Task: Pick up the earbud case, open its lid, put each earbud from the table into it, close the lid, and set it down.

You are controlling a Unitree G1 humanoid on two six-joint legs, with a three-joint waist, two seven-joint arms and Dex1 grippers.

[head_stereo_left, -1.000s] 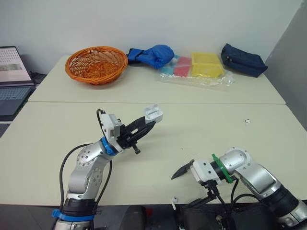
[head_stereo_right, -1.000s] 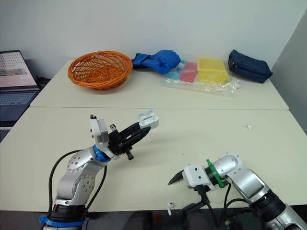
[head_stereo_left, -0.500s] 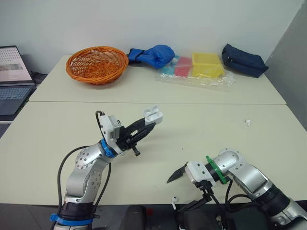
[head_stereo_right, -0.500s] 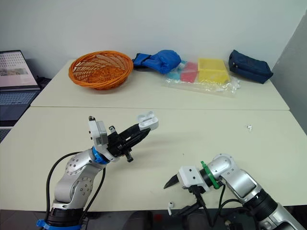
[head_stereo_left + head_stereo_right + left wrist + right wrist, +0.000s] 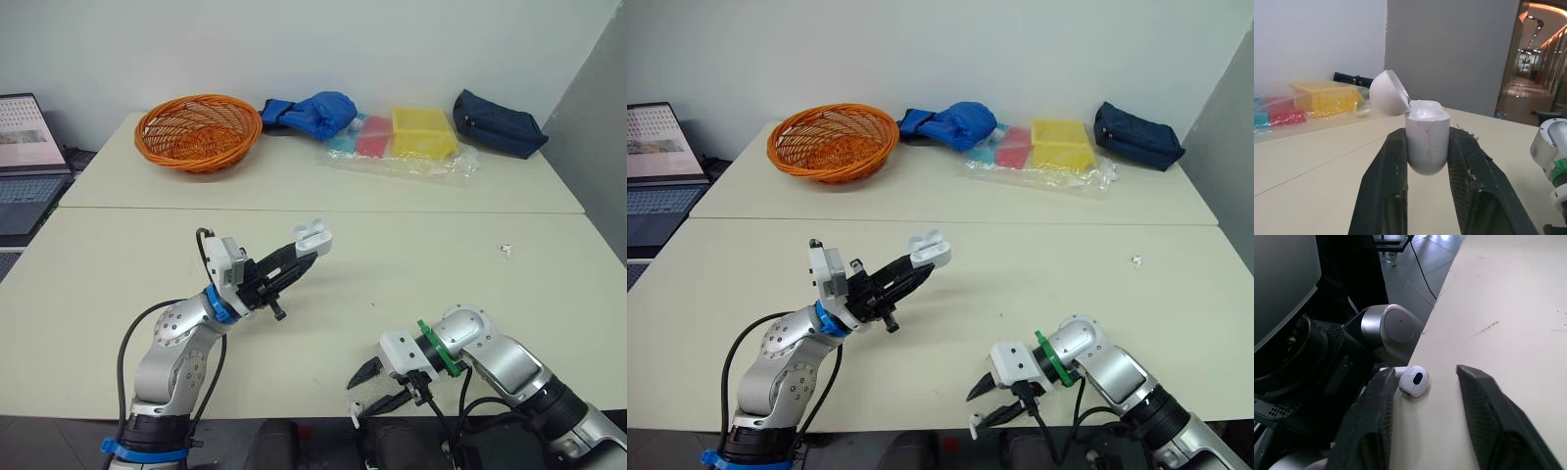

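Note:
My left gripper (image 5: 306, 246) is shut on the white earbud case (image 5: 313, 234) and holds it above the middle of the table. The case (image 5: 1426, 142) stands upright between the fingers, its lid (image 5: 1389, 93) swung open. My right gripper (image 5: 361, 396) is open at the table's front edge. One white earbud (image 5: 1413, 381) lies at that edge between the two fingers (image 5: 1488, 417), touching neither that I can see. The same earbud (image 5: 974, 423) lies at the very rim. A second small white piece (image 5: 506, 250), possibly the other earbud, lies far right.
An orange basket (image 5: 196, 130), a blue cloth (image 5: 313, 113), a plastic bag of coloured boxes (image 5: 407, 137) and a dark blue pouch (image 5: 498, 122) line the far table. A laptop (image 5: 24, 147) stands at the left. The table (image 5: 441, 284) drops off right beside the near earbud.
My right gripper has barely moved and is closing its fingers around the earbud. The left gripper and the case have hardly moved.

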